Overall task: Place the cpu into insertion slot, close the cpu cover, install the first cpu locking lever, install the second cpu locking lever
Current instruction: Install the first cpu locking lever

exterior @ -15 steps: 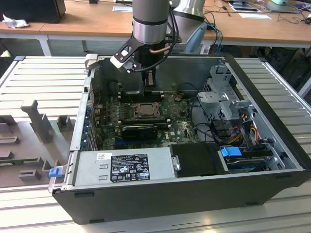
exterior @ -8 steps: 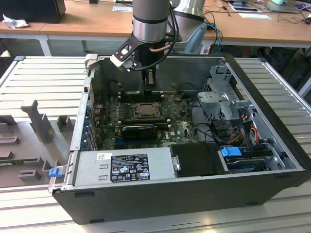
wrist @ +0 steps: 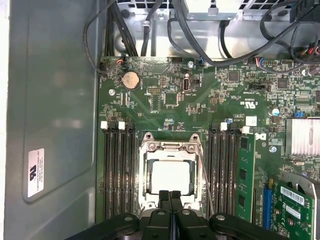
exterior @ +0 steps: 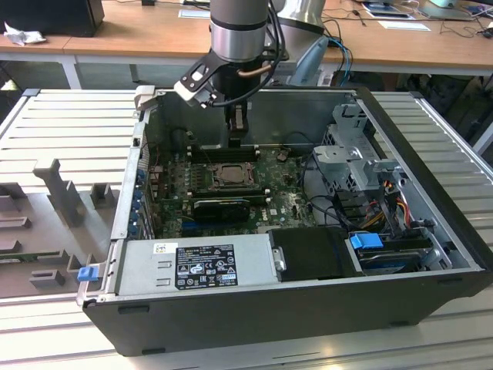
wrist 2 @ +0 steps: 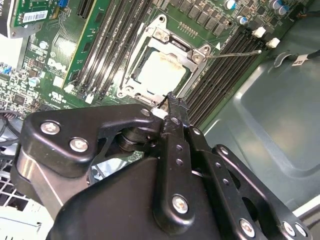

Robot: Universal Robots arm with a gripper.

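Note:
The cpu [wrist: 170, 177], a pale square chip, lies in the insertion slot [exterior: 229, 176] on the green motherboard. The cpu cover [wrist: 170, 148], a dark metal frame, lies flat around it, and the chip [wrist 2: 160, 72] shows through its window. A thin locking lever [wrist 2: 235, 51] angles out from the socket's corner over the memory slots. A second lever runs slanted along the socket's side [wrist: 206, 185]. My gripper [wrist: 170, 195] hovers at the socket's edge with its fingers shut together and nothing between them. It hangs inside the open case just behind the socket [exterior: 237, 139].
Black memory slots [wrist: 117, 170] flank the socket on both sides. A green expansion card [wrist: 292, 210] and a finned heatsink [wrist: 302, 135] stand nearby. Black cables [wrist: 200, 45] cross the board's far end. The grey case wall [wrist: 50, 125], power supply [exterior: 204, 266] and drive cage [exterior: 354, 158] close in the space.

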